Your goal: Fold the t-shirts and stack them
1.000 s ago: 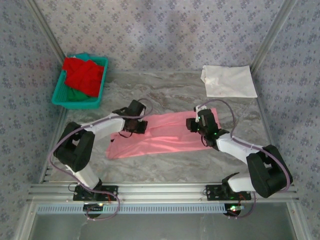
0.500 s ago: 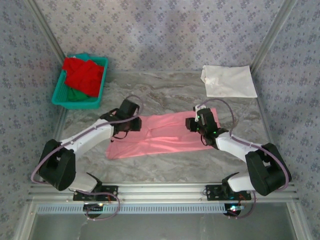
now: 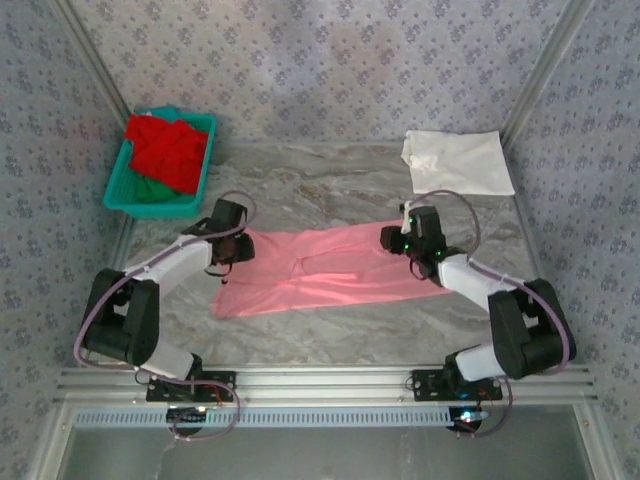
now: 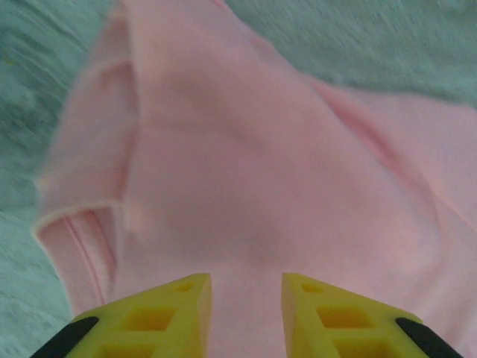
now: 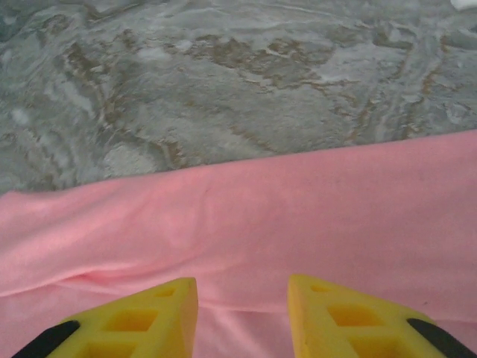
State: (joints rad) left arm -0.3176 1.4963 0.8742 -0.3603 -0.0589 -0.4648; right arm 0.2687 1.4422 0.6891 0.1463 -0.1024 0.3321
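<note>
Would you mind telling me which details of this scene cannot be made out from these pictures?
- Green t-shirt: top view, mostly buried under the red t-shirt in the basket.
- Left gripper: left wrist view, fingers cut off by the bottom edge; the pink t-shirt there is blurred.
- Right gripper: right wrist view, whether its tips touch the cloth cannot be told.
- White t-shirt: top view, too small to count its folds.

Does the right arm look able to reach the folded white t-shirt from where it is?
Probably yes: the right gripper is open over the right end of the pink t-shirt, and nothing stands between it and the white t-shirt further back.
</note>
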